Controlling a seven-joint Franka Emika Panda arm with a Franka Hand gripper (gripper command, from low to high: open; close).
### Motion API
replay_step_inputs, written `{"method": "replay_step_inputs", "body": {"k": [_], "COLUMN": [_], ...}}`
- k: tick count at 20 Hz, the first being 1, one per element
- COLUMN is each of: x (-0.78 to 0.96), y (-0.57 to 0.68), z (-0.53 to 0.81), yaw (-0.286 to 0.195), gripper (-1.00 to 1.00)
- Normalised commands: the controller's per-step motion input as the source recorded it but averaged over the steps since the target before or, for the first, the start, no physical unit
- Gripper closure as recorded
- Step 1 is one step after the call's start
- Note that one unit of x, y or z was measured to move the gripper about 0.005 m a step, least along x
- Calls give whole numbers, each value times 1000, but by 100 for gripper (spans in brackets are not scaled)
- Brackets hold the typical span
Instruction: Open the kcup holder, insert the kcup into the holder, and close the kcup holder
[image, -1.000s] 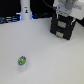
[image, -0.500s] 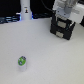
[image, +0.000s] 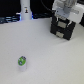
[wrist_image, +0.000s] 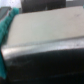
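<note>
The kcup holder (image: 63, 29) is a black boxy unit at the exterior view's upper right, on the white table. My gripper (image: 62, 18) hangs from the white arm right above the holder's top; the picture is too coarse to show whether the fingers are apart. The wrist view is blurred and filled by the holder's flat grey-looking top (wrist_image: 45, 27) and its dark front edge (wrist_image: 47, 57); no fingers show there. The kcup (image: 21, 61), a small white pod with a green lid, stands alone on the table at the exterior view's lower left, far from the gripper.
A white bottle-like object (image: 26, 10) with a dark mark stands at the back of the table, at the exterior view's upper left. Dark clutter (image: 9, 19) lies along the back edge. The white table top (image: 50, 57) stretches between the pod and the holder.
</note>
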Motion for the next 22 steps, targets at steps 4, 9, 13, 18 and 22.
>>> {"method": "replay_step_inputs", "body": {"k": [4, 9, 13, 18, 22], "x": [772, 917, 955, 962, 948], "y": [-266, -321, -304, -324, -330], "z": [261, 188, 144, 165, 197], "yaw": [-39, -49, -39, -52, -59], "gripper": [100, 100, 100, 100, 100]}}
